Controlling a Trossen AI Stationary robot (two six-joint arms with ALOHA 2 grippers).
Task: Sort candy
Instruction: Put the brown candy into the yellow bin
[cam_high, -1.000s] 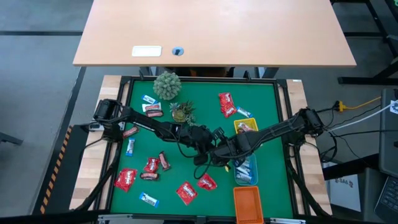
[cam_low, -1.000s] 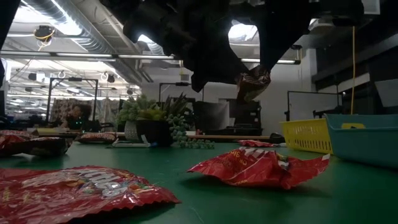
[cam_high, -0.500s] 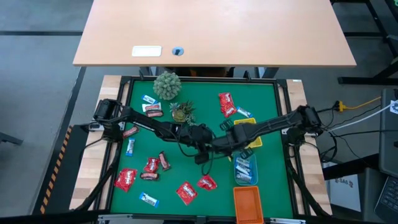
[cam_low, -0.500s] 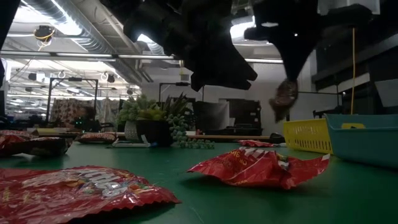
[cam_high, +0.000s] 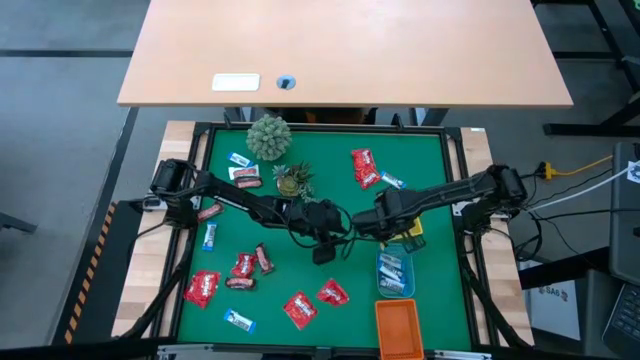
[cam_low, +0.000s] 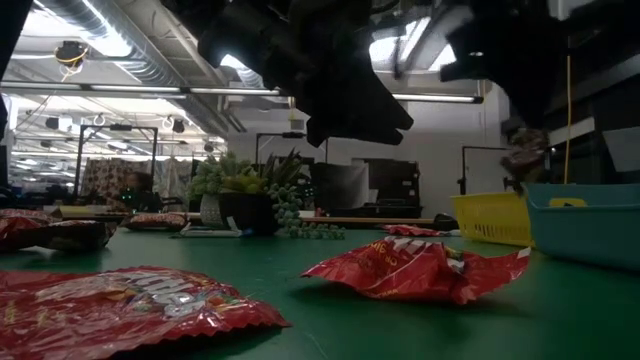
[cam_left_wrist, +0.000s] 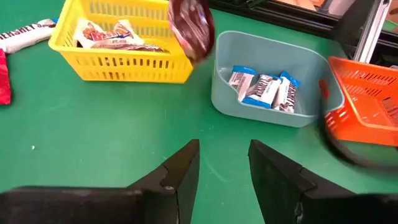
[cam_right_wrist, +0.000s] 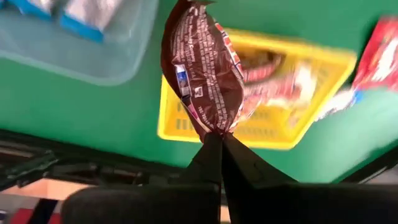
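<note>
My right gripper is shut on a dark maroon candy packet and hangs it over the yellow tray, which has sweets in it. The same packet shows in the low view above the trays. My left gripper is open and empty, hovering over the green mat near the table's middle. Red packets, blue-and-white wrappers and maroon bars lie flat on the mat. The blue tray holds several blue-and-white sweets. My right gripper pinches the maroon packet by the crimped end between its two fingers. The packet is lifted clear of the table. In the left wrist view it hangs upright above the yellow tray's rim.
Two small green plants stand near the mat's far edge. An orange tray sits at the near right, beside the blue tray. More red packets lie near the low camera. The two arms nearly meet at the mat's centre.
My right gripper has carried the maroon packet from the middle of the mat toward the far right, to a place over the yellow tray, keeping it pinched. The left arm has stayed still.
</note>
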